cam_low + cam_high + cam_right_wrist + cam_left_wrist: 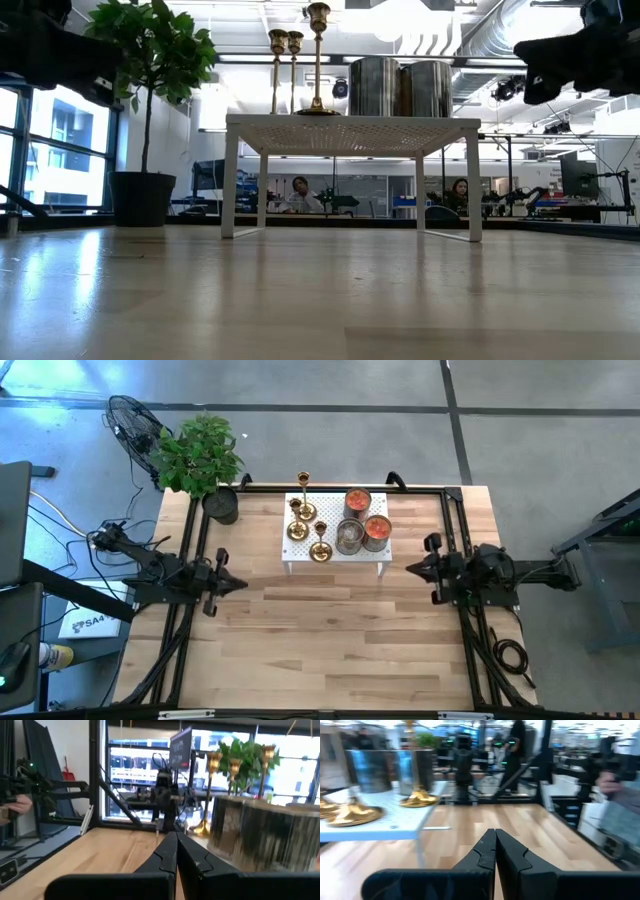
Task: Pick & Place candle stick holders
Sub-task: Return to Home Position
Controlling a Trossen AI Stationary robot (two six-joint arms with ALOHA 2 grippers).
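Several shiny gold-brass candle stick holders (298, 531) stand upright on their round bases on the left half of a small white perforated stand (331, 510) at the table's far middle. The tallest one (303, 482) is at the stand's far left corner and the front one rises highest in the low view (318, 58). My left gripper (241, 584) hovers shut over the table's left side, short of the stand; its fingers meet in the left wrist view (495, 845). My right gripper (411, 567) hovers shut at the right side, its fingers closed in the right wrist view (176, 846).
Three metal cans (358, 502), two with red contents, fill the stand's right half. A potted plant (203, 458) stands at the far left corner, with a fan (135, 420) behind it. Black frame rails (195, 540) run along the table's sides. Bare wood (330, 630) lies between the arms and the near edge.
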